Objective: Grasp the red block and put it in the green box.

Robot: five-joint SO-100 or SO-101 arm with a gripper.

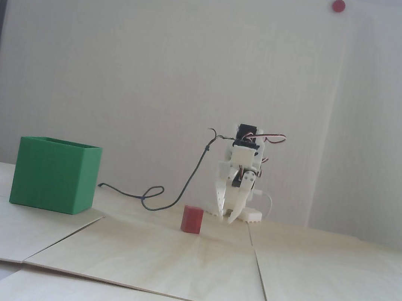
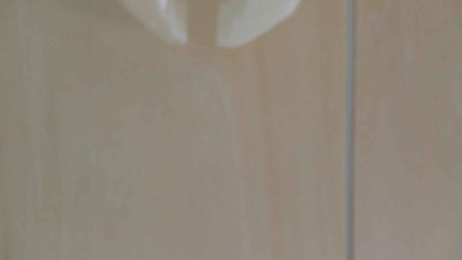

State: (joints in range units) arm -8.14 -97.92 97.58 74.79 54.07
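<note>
Fixed view: red block (image 1: 192, 219) on surface (image 1: 176, 263), frame ctr, nothing touching it. Green box (image 1: 54, 174) well apart at left. Tool (image 1: 225, 219) just right of block, tips down nr surface, slightly parted, empty.

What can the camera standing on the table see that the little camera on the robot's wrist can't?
Only the fixed view shows the small matte red block, the big green cube-shaped box, the dark cable looping on the table, the round green and red wall magnets, and the white arm's body. Only the wrist view shows a close, blurry look at a grey seam between boards. Both show the pale wooden table and the gripper, its white jaws a little apart and holding nothing.
</note>
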